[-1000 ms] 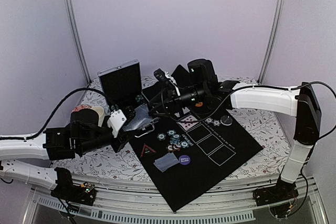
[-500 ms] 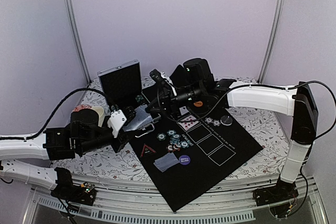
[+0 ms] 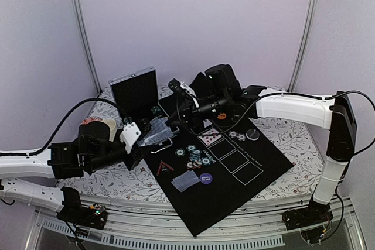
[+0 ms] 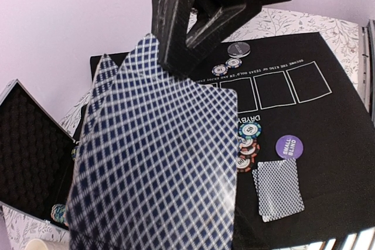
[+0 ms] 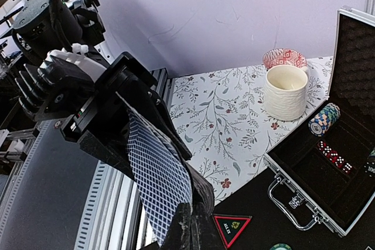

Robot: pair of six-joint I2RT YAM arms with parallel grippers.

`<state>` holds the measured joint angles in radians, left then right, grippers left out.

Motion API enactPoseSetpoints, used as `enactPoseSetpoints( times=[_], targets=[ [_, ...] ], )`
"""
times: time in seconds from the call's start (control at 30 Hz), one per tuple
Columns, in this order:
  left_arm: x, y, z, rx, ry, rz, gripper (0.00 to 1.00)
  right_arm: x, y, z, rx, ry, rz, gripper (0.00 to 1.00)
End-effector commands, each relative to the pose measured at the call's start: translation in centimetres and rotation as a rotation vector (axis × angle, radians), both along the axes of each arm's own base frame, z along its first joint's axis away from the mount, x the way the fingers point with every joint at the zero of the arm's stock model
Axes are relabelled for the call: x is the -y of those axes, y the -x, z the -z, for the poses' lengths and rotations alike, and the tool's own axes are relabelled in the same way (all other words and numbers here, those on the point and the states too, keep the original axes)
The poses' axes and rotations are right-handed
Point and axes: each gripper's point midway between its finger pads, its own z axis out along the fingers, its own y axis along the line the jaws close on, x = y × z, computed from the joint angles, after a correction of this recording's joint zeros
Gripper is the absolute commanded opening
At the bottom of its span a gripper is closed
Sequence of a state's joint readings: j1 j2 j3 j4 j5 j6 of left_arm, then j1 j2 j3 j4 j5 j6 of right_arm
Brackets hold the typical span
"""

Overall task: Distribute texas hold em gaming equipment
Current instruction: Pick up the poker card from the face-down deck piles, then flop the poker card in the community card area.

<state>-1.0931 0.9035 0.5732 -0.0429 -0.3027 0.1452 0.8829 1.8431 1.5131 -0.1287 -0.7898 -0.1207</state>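
Left claw (image 3: 143, 141) grips the fanned grey-blue diamond-backed playing cards (image 4: 158, 162). Right claw (image 4: 179, 61) is pinched shut on the top card's far edge. Advice: pull straight away from the left claw, slowly, so one card slides free.

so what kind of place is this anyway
Most likely a robot lab test cell: plain lilac panel walls on metal posts, a slotted metal rail along the near edge, and a staged poker mat.
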Motion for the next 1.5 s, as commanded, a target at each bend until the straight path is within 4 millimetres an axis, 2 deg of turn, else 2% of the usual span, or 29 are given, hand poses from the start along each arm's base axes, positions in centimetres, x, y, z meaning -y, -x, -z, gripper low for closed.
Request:
enactPoseSetpoints(
  times=[0.0, 0.23, 0.33, 0.43, 0.57, 0.7, 0.8, 0.83, 0.87, 0.93, 1.0, 1.1, 1.17, 1.3, 1.37, 1.47],
  targets=[
    [0.2, 0.2, -1.5, 0.022, 0.044, 0.006, 0.34, 1.4, -0.4, -3.0, 0.056, -0.03, 0.034, 0.02],
    [0.1, 0.2, -1.4, 0.02, 0.042, 0.003, 0.34, 3.0, -0.5, -5.1, 0.07, -0.074, 0.04, 0.02],
    [0.0, 0.1, -1.5, 0.023, 0.041, -0.002, 0.34, 4.2, -1.5, -5.8, 0.079, -0.065, 0.096, 0.02],
    [-0.1, 0.1, -1.4, 0.021, 0.037, -0.007, 0.34, 6.4, -3.2, -5.8, 0.108, -0.013, 0.202, 0.02],
    [-0.3, 0.0, -1.2, 0.023, 0.032, -0.015, 0.34, 11.1, -5.2, -5.0, 0.174, 0.078, 0.363, 0.02],
    [-0.4, 0.1, -1.3, 0.031, 0.034, -0.013, 0.34, 15.6, -7.5, -1.4, 0.314, 0.188, 0.513, 0.02],
    [-0.3, 0.0, -1.5, 0.036, 0.037, -0.011, 0.34, 19.2, -10.7, 3.5, 0.353, 0.429, 0.666, 0.02],
    [-0.3, 0.0, -1.5, 0.033, 0.036, -0.011, 0.34, 20.4, -12.3, 3.5, 0.367, 0.505, 0.742, 0.02],
    [-0.3, 0.1, -1.5, 0.031, 0.036, -0.01, 0.34, 21.7, -13.1, 5.0, 0.347, 0.593, 0.794, 0.02],
    [-0.3, 0.1, -1.4, 0.027, 0.034, -0.01, 0.34, 23.8, -14.3, 6.5, 0.331, 0.734, 0.887, 0.02],
    [-0.4, 0.1, -1.4, 0.026, 0.032, -0.013, 0.34, 25.4, -14.6, 8.0, 0.279, 0.845, 0.953, 0.02],
    [-0.4, 0.1, -1.5, 0.029, 0.035, -0.013, 0.34, 28.1, -13.9, 10.1, 0.191, 0.998, 1.068, 0.02],
    [-0.3, 0.1, -1.4, 0.032, 0.033, -0.01, 0.34, 29.2, -13.4, 11.1, 0.158, 1.068, 1.132, 0.02],
    [-0.1, 0.1, -1.3, 0.035, 0.027, -0.004, 0.34, 29.3, -12.1, 13.2, 0.146, 1.199, 1.19, 0.02],
    [-0.1, 0.0, -1.4, 0.035, 0.028, -0.003, 0.34, 28.6, -11.6, 14.2, 0.152, 1.25, 1.193, 0.02],
    [0.0, 0.1, -1.5, 0.034, 0.028, -0.001, 0.34, 26.5, -10.8, 16.3, 0.155, 1.303, 1.129, 0.02]
  ],
)
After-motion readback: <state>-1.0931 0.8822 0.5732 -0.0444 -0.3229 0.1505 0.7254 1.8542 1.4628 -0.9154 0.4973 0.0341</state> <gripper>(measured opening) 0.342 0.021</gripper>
